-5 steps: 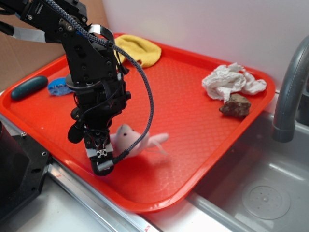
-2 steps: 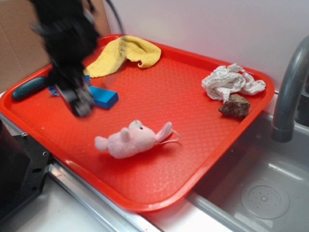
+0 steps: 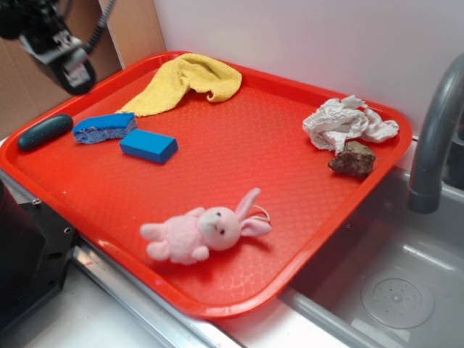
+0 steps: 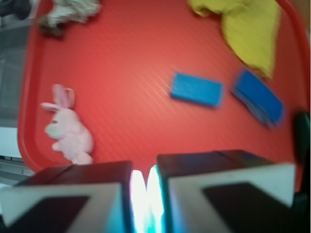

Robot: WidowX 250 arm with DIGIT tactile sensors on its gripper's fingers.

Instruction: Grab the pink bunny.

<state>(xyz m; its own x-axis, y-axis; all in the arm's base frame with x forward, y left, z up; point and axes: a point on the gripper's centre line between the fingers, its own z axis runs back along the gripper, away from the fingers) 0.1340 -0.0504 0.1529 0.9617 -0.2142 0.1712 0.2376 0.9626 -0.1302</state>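
Pink bunny (image 3: 205,233) is shown lying on its side near the front edge of the red tray (image 3: 290,196), ears pointing toward the sink side, free of any grip. Left to right in the exterior view: the claw (image 3: 69,64) is seen at the upper left corner, raised above the tray's far left rim and partly cut off by the frame, so the arm behind it is hidden. A dark green oblong object (image 3: 44,131) lies at the tray's left edge, just beside a blue sponge (image 3: 104,126) and a blue block (image 3: 148,146). A yellow cloth (image 3: 185,81) is draped at the back rim. At the right, a crumpled white paper towel (image 3: 346,122) touches a brown rock-like lump (image 3: 353,159). A grey faucet (image 3: 435,138) is cut off at the right edge.

The wrist view is blurred. There the two fingers (image 4: 73,194) are seen almost pressed together, with only a thin bright slit between them and nothing held. The bunny (image 4: 67,128) appears at the left, well apart from the claw (image 4: 144,187). The dark oblong is barely made out at the right edge.
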